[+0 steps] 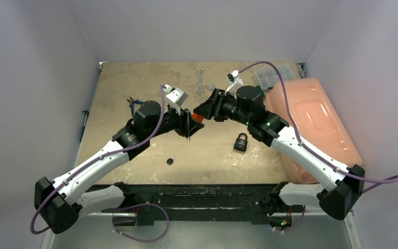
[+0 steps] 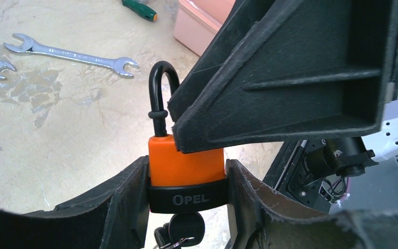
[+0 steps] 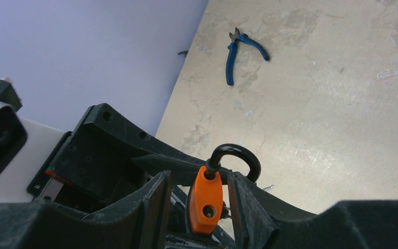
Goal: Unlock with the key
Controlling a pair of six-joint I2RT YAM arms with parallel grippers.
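An orange padlock [image 2: 185, 163] with a black base marked OPEL is held above the table where both arms meet [image 1: 197, 117]. My left gripper [image 2: 186, 179] is shut on its body from both sides. A black key [image 2: 186, 226] sits in the bottom of the lock, with a second key hanging on a ring. The black shackle [image 3: 236, 155] has swung out, and one hole in the orange top [image 3: 208, 210] is bare. My right gripper [image 3: 197, 192] is open and straddles the top of the lock. One finger is close against it and the other stands apart.
A black padlock [image 1: 241, 142] and a small black key [image 1: 170, 161] lie on the table in front. Blue pliers [image 3: 241, 52], wrenches [image 2: 70, 52] and a green screwdriver [image 2: 140, 9] lie further back. A pink bin [image 1: 313, 124] fills the right side, with a clear organiser box [image 1: 269, 75] behind it.
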